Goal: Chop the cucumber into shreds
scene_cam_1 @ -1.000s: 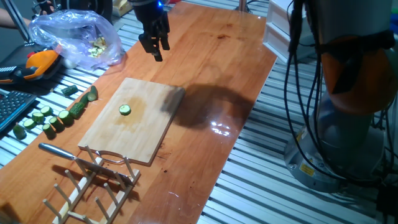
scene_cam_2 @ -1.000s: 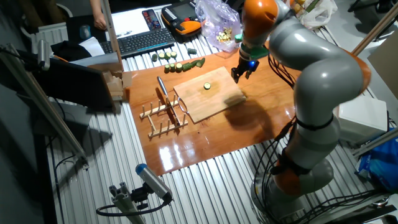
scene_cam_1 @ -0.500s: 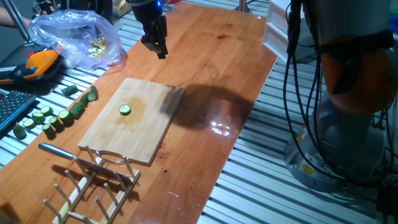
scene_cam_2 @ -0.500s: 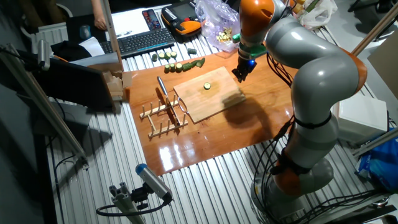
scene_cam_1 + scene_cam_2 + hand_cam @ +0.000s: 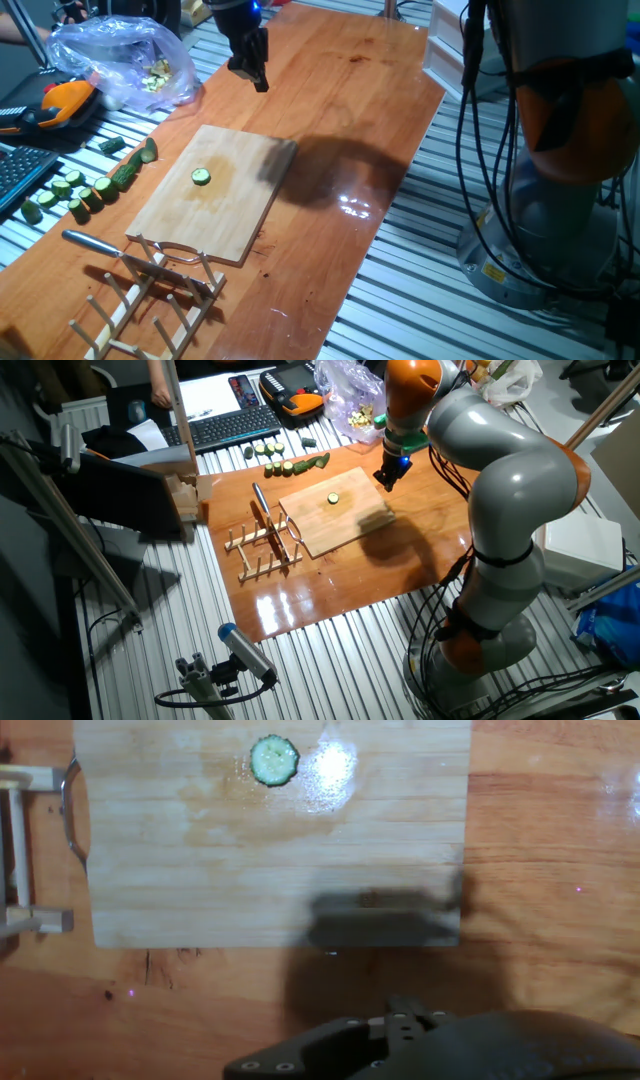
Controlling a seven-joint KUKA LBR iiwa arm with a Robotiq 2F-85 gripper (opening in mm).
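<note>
The cucumber [image 5: 201, 177] is one small round slice, dark rim and pale centre, lying flat on the wooden board [image 5: 232, 215]. It also shows in the other fixed view as the cucumber [image 5: 332, 499] and near the top of the hand view as the cucumber [image 5: 274, 761]. No shreds are visible. My gripper [image 5: 259, 82] hangs high near the board's far end, well clear of the slice, and holds nothing. In the other fixed view the gripper [image 5: 386, 480] is right of the board [image 5: 345, 528]. Its fingers are closed together. Only the hand's dark body fills the bottom of the hand view.
A knife [image 5: 100, 243] rests on a wooden rack [image 5: 150, 300] at the board's near end. Several thick cucumber chunks [image 5: 85, 190] lie along the table's left edge. A plastic bag [image 5: 125, 60] sits at the back left, with a keyboard [image 5: 225, 428] nearer the camera.
The gripper has closed and stayed where it was. Its outline went from two visible prongs to one narrow shape. The slice and knife have not moved.
</note>
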